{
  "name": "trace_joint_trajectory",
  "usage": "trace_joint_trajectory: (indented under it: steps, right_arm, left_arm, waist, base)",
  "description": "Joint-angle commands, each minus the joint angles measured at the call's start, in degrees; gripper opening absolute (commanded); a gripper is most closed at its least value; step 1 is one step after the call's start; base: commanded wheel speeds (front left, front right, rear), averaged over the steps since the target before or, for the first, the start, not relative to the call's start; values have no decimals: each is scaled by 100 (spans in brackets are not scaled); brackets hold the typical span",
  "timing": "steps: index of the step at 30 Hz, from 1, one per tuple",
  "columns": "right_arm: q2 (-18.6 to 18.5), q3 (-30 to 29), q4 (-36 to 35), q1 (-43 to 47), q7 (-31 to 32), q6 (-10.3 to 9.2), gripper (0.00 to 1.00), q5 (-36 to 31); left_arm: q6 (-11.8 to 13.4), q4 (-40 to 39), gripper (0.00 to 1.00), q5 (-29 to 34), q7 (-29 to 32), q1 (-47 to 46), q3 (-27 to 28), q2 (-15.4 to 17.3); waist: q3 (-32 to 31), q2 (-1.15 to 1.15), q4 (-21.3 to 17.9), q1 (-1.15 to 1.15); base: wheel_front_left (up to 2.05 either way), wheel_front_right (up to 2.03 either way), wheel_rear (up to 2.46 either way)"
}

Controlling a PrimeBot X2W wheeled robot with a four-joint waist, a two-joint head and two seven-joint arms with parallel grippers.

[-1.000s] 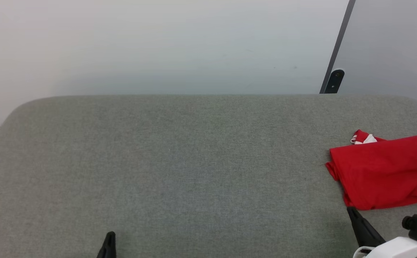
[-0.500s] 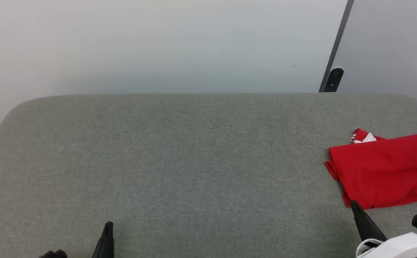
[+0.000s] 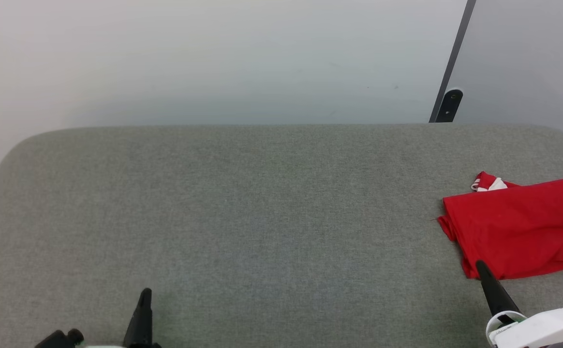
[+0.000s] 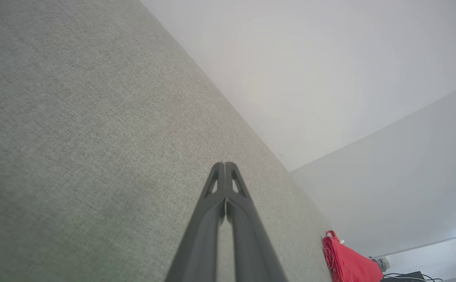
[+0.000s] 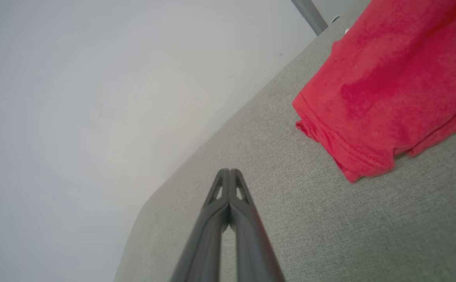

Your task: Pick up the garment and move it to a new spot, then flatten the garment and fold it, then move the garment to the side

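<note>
The garment lies folded at the right edge of the grey padded table, plain red side up, with a bit of white trim at its far corner. It also shows as a red bundle far off in the left wrist view and close up in the right wrist view. My right gripper is shut and empty, its tip just in front of the garment's near left corner. The left gripper is shut and empty near the table's front edge, far left of the garment. Both pairs of fingers are pressed together.
A pale wall rises behind the table. A dark slanted post with a black bracket stands at the back right. The grey surface runs wide between the two grippers.
Both grippers have risen further into the head view, the right tip coming up to the garment's near corner. The view has shifted slightly. The garment lies as before.
</note>
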Motion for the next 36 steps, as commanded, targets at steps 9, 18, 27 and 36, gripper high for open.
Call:
trace_joint_trajectory:
  steps: [9,18,27,36]
  right_arm:
    - [32,-84,71,-209,-38,-3,0,634]
    - [66,-142,176,-304,-55,-3,0,1155]
    - [100,-186,276,-377,-65,-4,0,1614]
    - [129,-230,368,-441,-75,-4,0,2055]
  left_arm:
    - [-49,13,0,-647,170,-273,76,-7]
    - [-64,74,0,-1181,319,-406,124,-26]
    - [-79,133,0,-1678,451,-535,168,-42]
    - [-91,187,0,-2129,586,-653,206,-59]
  waist:
    - [17,0,-14,0]
    - [35,0,-29,0]
    - [53,0,-44,0]
    - [71,0,-59,0]
  base:
    - [0,0,0]
    - [0,0,0]
    - [0,0,0]
    - [0,0,0]
